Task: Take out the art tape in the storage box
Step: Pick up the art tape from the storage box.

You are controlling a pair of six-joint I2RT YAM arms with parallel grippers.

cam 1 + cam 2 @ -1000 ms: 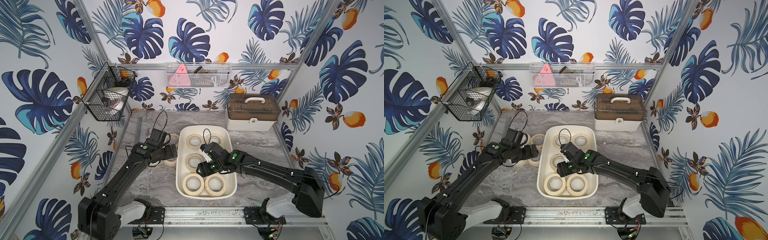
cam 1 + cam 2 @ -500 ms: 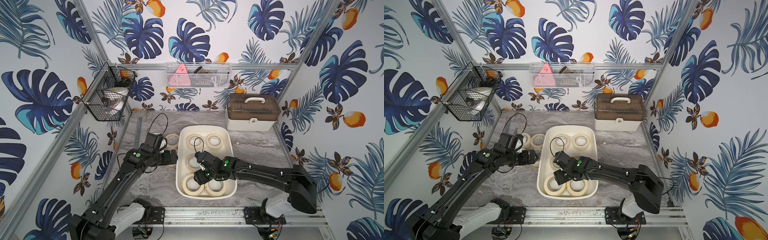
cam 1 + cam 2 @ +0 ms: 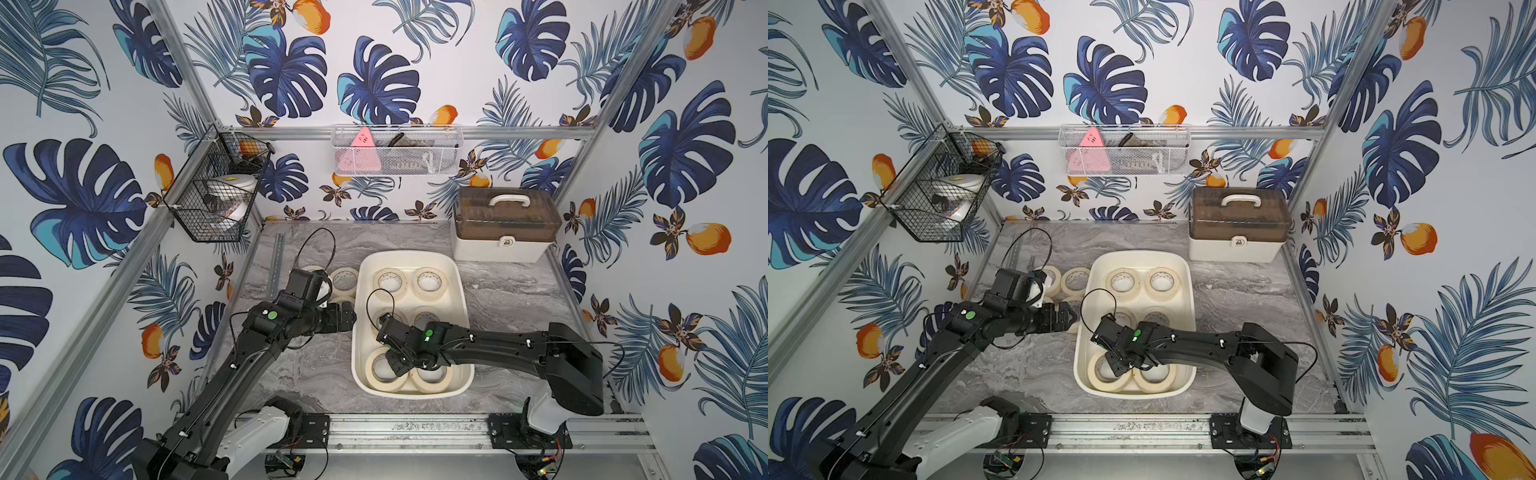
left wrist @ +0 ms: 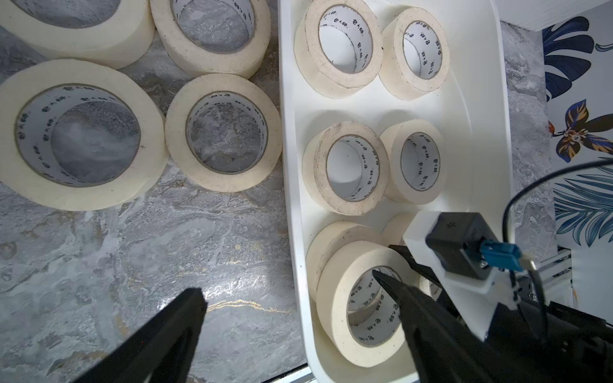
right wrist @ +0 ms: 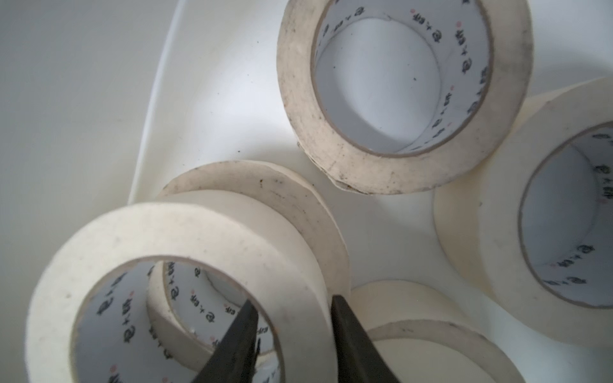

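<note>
The storage box (image 3: 409, 254) (image 3: 1142, 254) is a shallow cream tub in mid-table holding several art tape rolls (image 3: 390, 281) (image 3: 1162, 281). My right gripper (image 3: 392, 361) (image 3: 1115, 363) (image 5: 292, 311) reaches into its near-left corner. It is closing on the wall of the top roll (image 3: 371, 365) (image 4: 335, 298) (image 5: 185, 238), one finger in the hole and one outside. That roll sits tilted over another roll beneath. My left gripper (image 3: 347, 320) (image 3: 1069, 320) (image 4: 287, 285) hangs open and empty beside the box's left rim (image 4: 287, 132). Several more rolls (image 3: 344, 279) (image 4: 222, 132) lie on the table left of the box.
A brown-lidded case with a white handle (image 3: 505, 224) stands at the back right. A black wire basket (image 3: 216, 187) hangs on the left wall and a white mesh basket (image 3: 397, 151) on the back wall. A metal strip (image 3: 277, 259) lies at the back left.
My right gripper has moved toward the box's near-left corner and is closing on the top roll's wall. My left gripper has shifted slightly toward the front, still open.
</note>
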